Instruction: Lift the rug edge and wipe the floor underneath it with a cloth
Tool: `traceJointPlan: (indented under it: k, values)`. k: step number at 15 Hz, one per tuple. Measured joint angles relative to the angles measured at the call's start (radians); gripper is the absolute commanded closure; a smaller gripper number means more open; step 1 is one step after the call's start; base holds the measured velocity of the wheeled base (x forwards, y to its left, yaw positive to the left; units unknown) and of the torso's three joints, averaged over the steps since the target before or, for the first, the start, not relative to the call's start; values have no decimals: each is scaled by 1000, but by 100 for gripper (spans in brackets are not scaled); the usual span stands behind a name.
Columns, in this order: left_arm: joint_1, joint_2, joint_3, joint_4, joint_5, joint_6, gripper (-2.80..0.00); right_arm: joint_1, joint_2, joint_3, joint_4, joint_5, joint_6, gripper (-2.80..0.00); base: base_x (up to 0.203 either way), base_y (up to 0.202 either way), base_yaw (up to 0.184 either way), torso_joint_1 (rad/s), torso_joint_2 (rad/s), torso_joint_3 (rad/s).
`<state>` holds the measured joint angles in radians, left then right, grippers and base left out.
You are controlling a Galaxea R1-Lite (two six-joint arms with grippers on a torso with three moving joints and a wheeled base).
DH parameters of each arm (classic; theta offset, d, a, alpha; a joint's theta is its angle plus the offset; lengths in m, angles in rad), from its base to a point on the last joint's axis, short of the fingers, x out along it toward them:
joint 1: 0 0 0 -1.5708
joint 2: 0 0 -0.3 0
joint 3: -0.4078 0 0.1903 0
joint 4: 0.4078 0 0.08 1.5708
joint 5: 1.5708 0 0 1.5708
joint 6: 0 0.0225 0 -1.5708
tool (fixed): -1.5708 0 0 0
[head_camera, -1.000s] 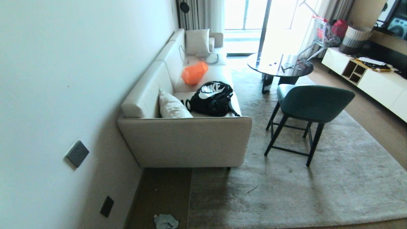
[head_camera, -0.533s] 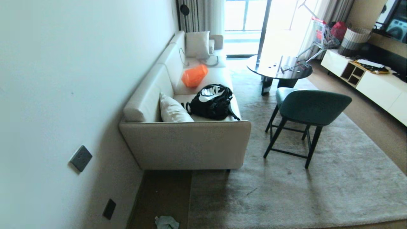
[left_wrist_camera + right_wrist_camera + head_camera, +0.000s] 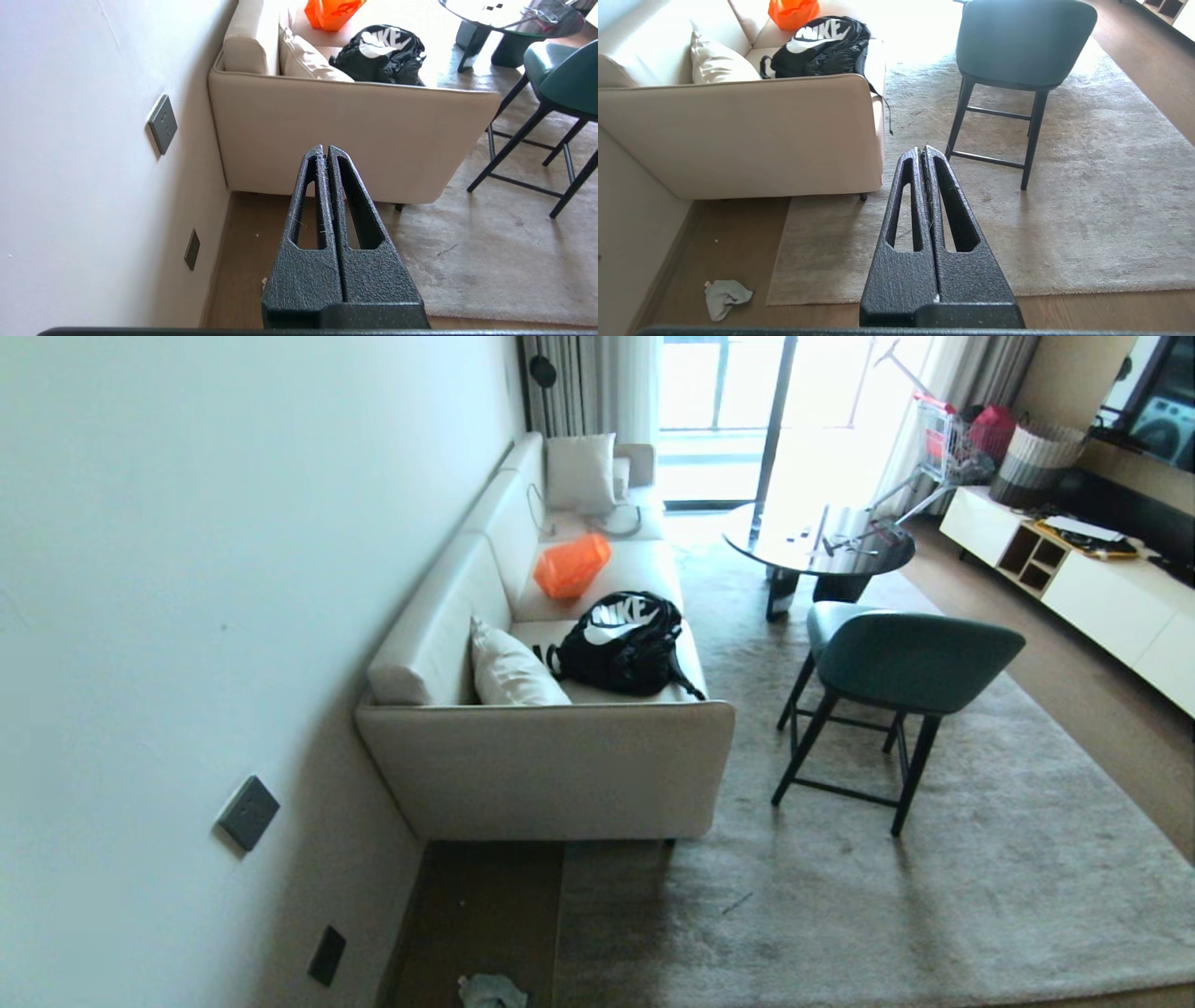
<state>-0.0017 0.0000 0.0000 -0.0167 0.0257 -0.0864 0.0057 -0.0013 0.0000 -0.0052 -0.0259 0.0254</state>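
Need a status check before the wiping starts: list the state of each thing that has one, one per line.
rug: lying flat, edge not lifted
cloth: crumpled on the floor, beside the rug's corner
left gripper: shut, empty, held above the floor
right gripper: shut, empty, held above the rug
backpack: slumped on the sofa

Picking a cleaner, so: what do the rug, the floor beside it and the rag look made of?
Rug: short-pile textile, matte grey-beige, with brushed shading.
Floor: wood or wood-look planks, smooth, brown grain lines.
Rag: soft pale fabric, crumpled into folds.
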Motion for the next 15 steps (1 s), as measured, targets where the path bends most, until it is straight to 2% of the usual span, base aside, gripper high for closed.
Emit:
traceJointPlan:
  k: [15]
  values:
    - [0, 0, 0, 0, 0, 0, 0, 0, 0, 0, 0, 0, -2, 0, 0, 0, 0, 0, 0, 0]
